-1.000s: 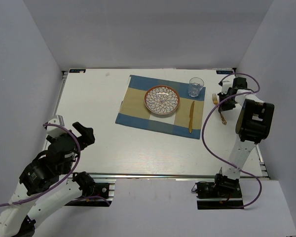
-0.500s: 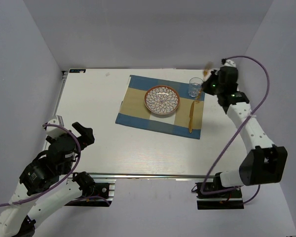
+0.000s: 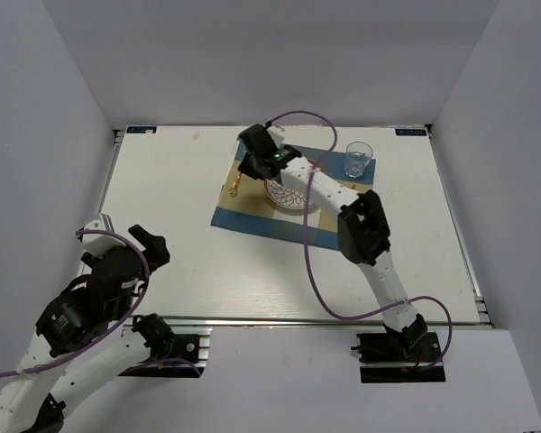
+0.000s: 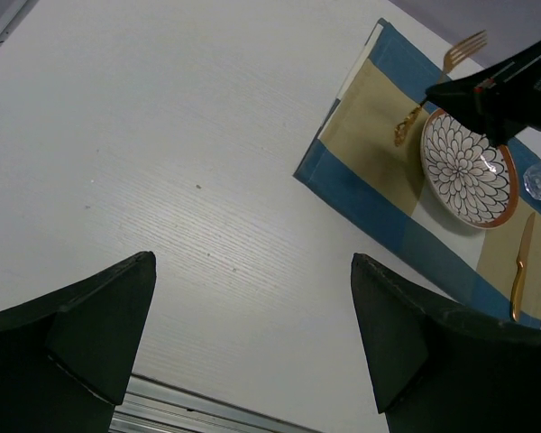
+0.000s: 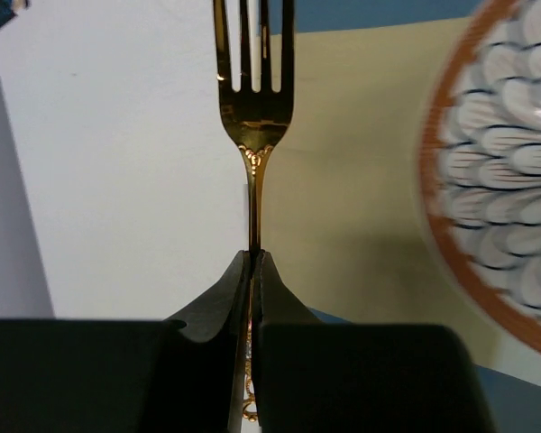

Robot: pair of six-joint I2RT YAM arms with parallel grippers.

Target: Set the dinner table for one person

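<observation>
Placemat (image 5: 343,180); right hand (image 5: 253,257) holds fork (image 5: 251,117) handle.

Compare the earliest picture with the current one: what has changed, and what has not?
The right gripper lifted the fork from right of the placemat and carried it across to the plate's left. The knife, glass, plate and left arm stayed put.

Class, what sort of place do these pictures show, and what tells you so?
Probably a robotics lab test cell, not a home: grey walls box in the white table, two robot arms are bolted at its edge, one placemat is laid.
</observation>
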